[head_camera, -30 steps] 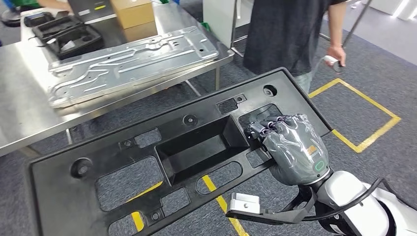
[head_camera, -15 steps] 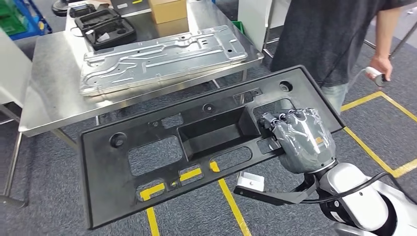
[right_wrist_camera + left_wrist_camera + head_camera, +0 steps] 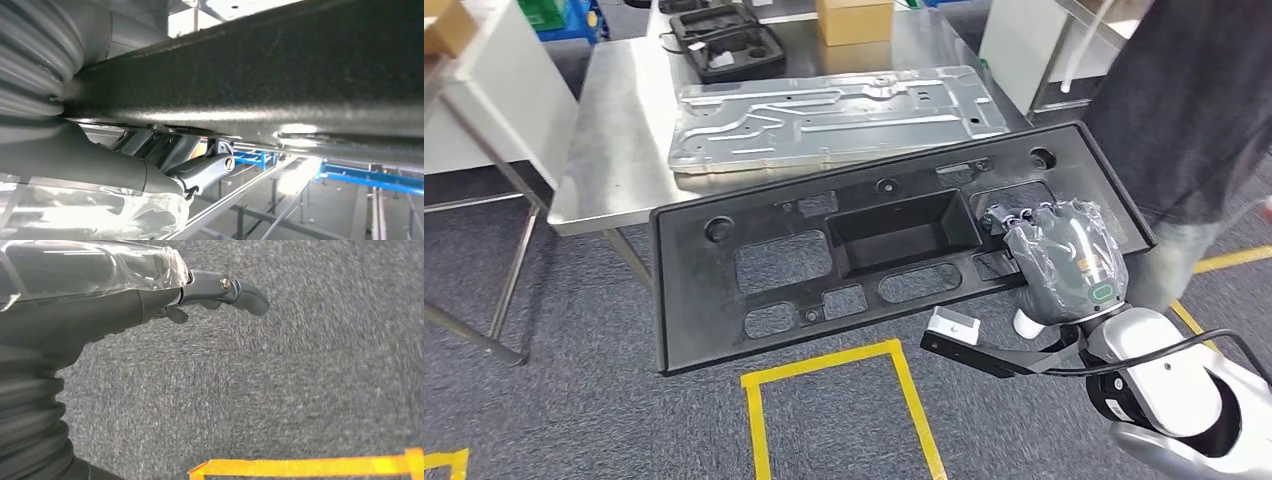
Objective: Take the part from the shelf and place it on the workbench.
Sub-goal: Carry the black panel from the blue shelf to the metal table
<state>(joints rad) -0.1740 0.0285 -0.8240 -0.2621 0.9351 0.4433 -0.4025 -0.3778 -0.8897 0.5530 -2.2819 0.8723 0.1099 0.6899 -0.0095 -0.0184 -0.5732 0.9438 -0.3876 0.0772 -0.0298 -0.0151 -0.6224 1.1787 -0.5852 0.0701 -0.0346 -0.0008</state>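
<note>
The part is a long black plastic panel (image 3: 686, 300) with a deep central pocket and several cutouts. My right hand (image 3: 1064, 260) grips it at its right end, fingers hooked over the rim of a cutout, and holds it level above the carpet just in front of the steel workbench (image 3: 614, 150). Close up in the right wrist view, the panel's dark edge (image 3: 280, 65) crosses above my right hand (image 3: 100, 165). In the left wrist view my left hand (image 3: 100, 290) hangs over the grey carpet and holds nothing.
On the workbench lie a large stamped metal plate (image 3: 824, 115), a black moulded tray (image 3: 729, 40) and a cardboard box (image 3: 854, 18). A person (image 3: 1194, 110) in a dark shirt stands close on the right. A white table (image 3: 484, 90) stands at left. Yellow tape (image 3: 824, 360) marks the floor.
The whole view has swung, so the camera has moved; the workbench now lies nearer the middle and the person nearer the right edge. My right hand still holds the panel the same way.
</note>
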